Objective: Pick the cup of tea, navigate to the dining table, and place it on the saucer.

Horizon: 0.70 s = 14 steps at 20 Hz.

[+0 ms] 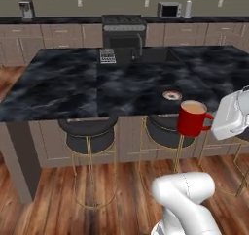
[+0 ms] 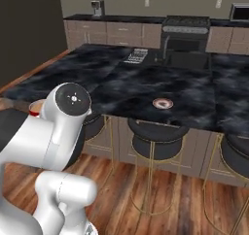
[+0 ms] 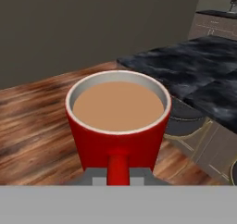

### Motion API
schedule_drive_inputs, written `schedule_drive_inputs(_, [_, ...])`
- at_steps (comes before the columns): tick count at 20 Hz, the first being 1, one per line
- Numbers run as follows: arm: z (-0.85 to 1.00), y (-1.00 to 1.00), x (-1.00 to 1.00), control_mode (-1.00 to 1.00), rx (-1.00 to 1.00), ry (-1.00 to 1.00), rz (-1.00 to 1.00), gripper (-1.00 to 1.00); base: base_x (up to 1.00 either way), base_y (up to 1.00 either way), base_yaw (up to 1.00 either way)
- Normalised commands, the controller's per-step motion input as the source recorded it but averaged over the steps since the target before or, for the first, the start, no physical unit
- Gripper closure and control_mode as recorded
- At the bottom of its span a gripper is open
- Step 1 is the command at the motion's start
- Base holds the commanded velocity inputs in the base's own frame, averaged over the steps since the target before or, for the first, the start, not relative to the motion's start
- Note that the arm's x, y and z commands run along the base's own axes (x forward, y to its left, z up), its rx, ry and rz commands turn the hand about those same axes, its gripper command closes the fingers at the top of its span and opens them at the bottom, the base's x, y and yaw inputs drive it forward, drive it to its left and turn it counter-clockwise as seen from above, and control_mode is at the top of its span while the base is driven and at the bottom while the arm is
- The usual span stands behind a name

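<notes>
upright, cup of tea (image 3: pixel 118 121) handle pinched between fingers (image 3: pixel 95 176), off the dining table (image 1: pixel 73 83)

No readable text, labels, brands, numbers or signs showing anywhere; appliance panels on far counter appearing too blurred to read.

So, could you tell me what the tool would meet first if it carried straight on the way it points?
Shut on the cup's handle, the tool points over the wooden floor beside the table. Probably the floor comes first, or the dark wall behind; depth is unclear.
</notes>
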Motion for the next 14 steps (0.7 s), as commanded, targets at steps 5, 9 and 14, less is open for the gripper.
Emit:
schedule_drive_inputs(5, [0.00, 0.00, 0.00, 1.00, 0.00, 0.00, 0.00, 1.00, 0.81, 0.55, -0.28])
schedule_drive_inputs(9, [0.00, 0.00, 0.00, 1.00, 0.00, 0.00, 0.00, 1.00, 0.77, 0.68, -0.14])
schedule_drive_inputs(14, [0.00, 0.00, 0.00, 1.00, 0.00, 0.00, 0.00, 1.00, 0.78, 0.26, -0.12])
